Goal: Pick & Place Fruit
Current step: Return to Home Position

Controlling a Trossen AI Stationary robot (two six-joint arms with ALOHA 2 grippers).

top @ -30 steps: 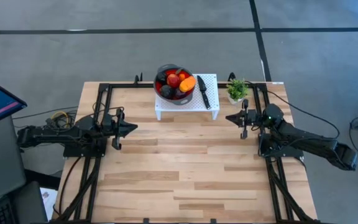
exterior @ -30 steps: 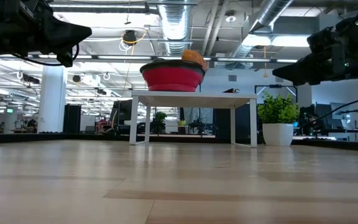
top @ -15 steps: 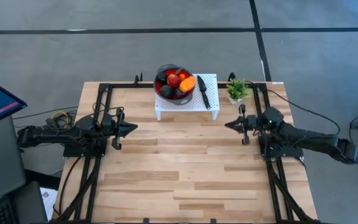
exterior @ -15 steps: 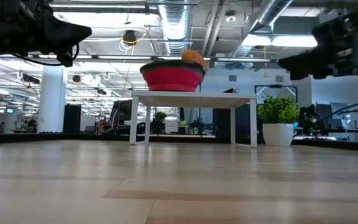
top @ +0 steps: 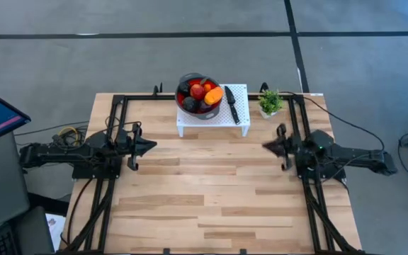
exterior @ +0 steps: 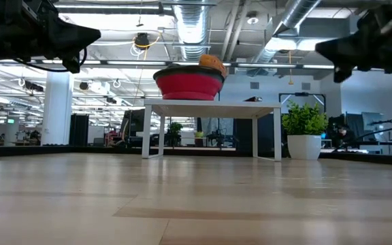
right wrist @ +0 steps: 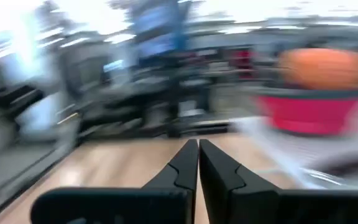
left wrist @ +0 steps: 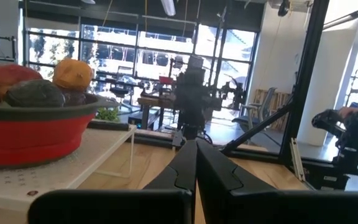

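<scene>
The fruit (top: 200, 95) is piled in a red bowl with a grey rim (top: 187, 108) that stands on a small white perforated stand (top: 239, 126) at the table's far middle: dark plums, red balls and an orange piece (top: 214, 95). The low view shows the bowl (exterior: 188, 83) with the orange piece (exterior: 211, 63) on top. The left wrist view shows bowl (left wrist: 23, 134) and fruit (left wrist: 73, 73). My left gripper (top: 153, 146) hovers shut over the table's left side, pointing right. My right gripper (top: 265, 146) hovers shut over the right side, pointing left. Neither touches anything.
A black-handled knife (top: 232, 104) lies on the white stand beside the bowl. A small green potted plant (top: 270, 103) stands at the far right, close behind my right arm. A black frame (top: 119, 106) runs along the table's edges. Bare wood (top: 204, 191) fills the middle and near half.
My right gripper has drawn back toward the table's near edge and slightly right, away from the potted plant, swinging its arm more level with the table's right side. It has stayed shut. The left arm and the fruit have kept still.
</scene>
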